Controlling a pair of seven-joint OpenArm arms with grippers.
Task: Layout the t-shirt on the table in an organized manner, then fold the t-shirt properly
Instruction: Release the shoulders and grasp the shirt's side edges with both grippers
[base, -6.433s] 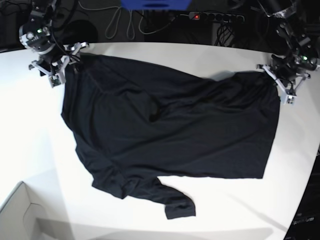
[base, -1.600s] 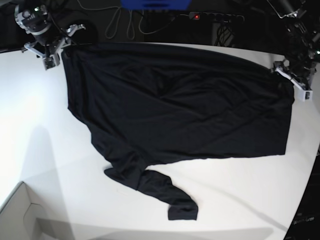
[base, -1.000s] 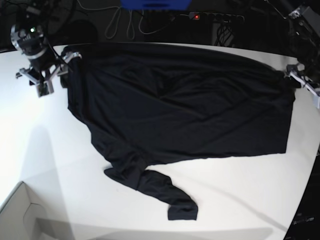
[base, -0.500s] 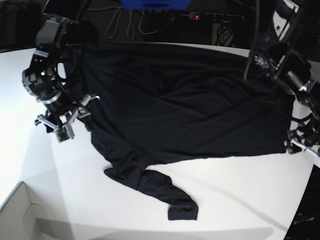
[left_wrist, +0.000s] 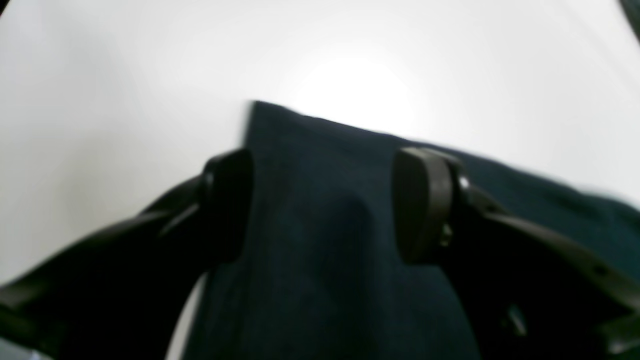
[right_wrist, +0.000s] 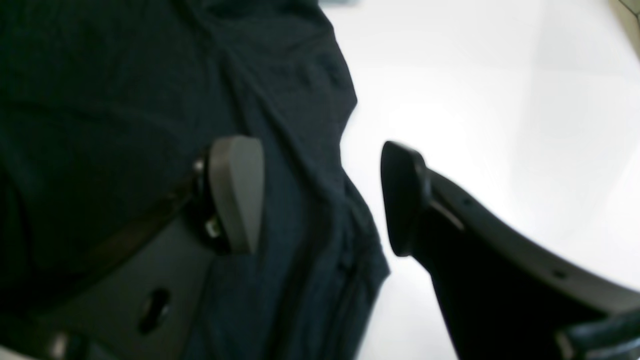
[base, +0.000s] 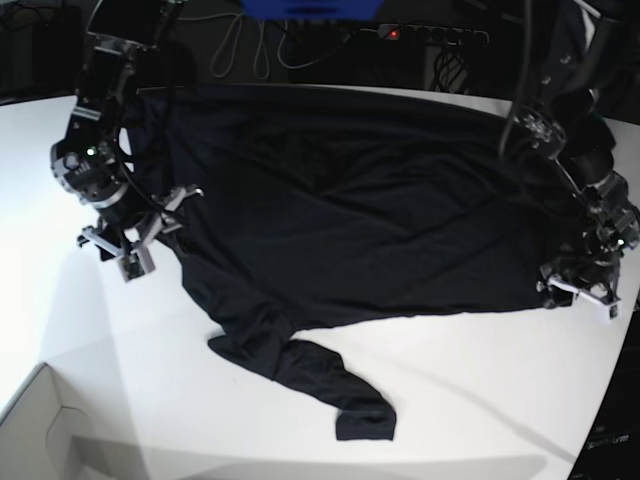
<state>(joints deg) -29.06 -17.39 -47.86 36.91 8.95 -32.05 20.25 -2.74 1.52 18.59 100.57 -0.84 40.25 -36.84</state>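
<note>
On the bench (base: 300, 420) the shirt (base: 360, 210) lies mostly spread, one sleeve (base: 330, 385) bunched (laying-out unfinished), with left tool (left_wrist: 322, 205) and right tool (right_wrist: 320, 195) both apart over its side edges; next, probably straighten that sleeve.

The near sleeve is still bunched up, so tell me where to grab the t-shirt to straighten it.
Take the t-shirt by the cuff end of the crumpled sleeve, coming from above on the near side. That flat end lies free on the bare table, clear of the twisted folds, so pulling it outward would probably unroll the sleeve.
</note>
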